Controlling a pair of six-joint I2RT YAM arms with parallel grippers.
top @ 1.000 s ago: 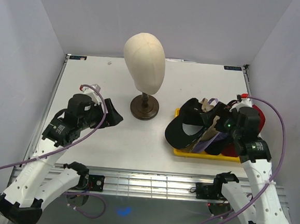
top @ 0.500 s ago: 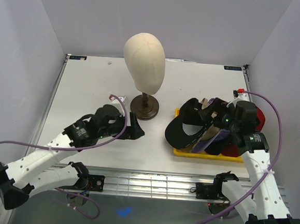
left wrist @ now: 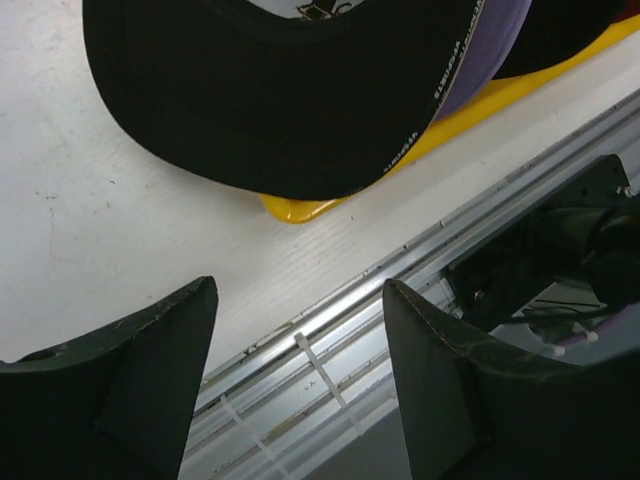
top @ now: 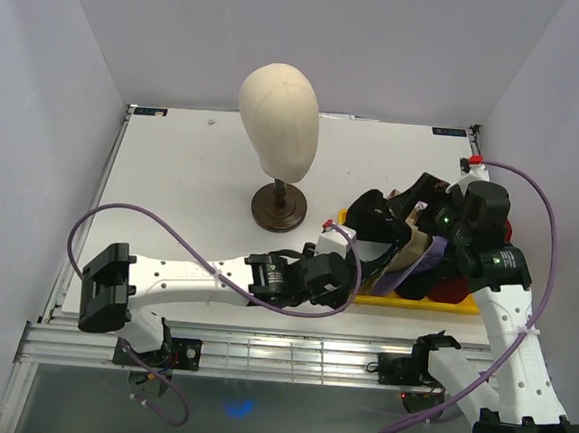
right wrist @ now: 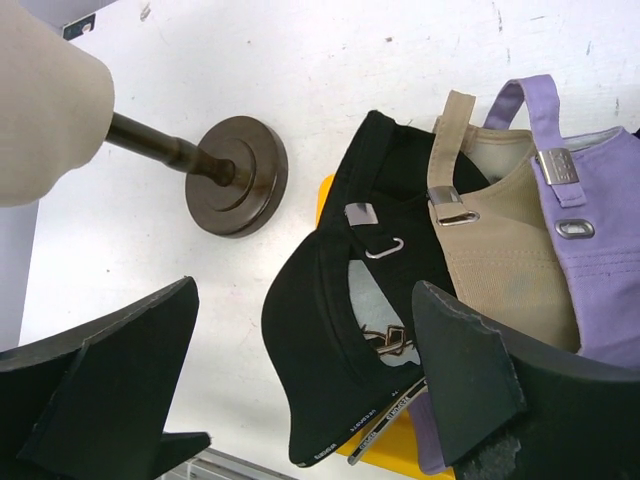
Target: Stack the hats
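Several hats lie piled in the yellow tray (top: pixel 409 302) at the right. A black cap (top: pixel 367 221) is at the left of the pile, its brim (left wrist: pixel 280 100) hanging over the tray corner (left wrist: pixel 300 208). Beside it lie a tan cap (right wrist: pixel 490 240) and a lavender cap (right wrist: pixel 590 280), with a red one (top: pixel 457 290) at the tray's right end. My left gripper (top: pixel 337 276) is open and empty, low by the tray's front left corner, just above the black brim. My right gripper (top: pixel 420 212) hovers open and empty above the pile, over the black cap (right wrist: pixel 330 330).
A beige mannequin head (top: pixel 279 105) on a dark round stand (top: pixel 278 208) rises at the table's middle back, left of the tray. The left arm (top: pixel 194 277) lies stretched along the front edge. The metal rail (left wrist: pixel 330 330) runs right below the left fingers.
The left arm has swung from the table's left side across the front to the tray's corner. The right gripper has shifted slightly back and up over the caps.
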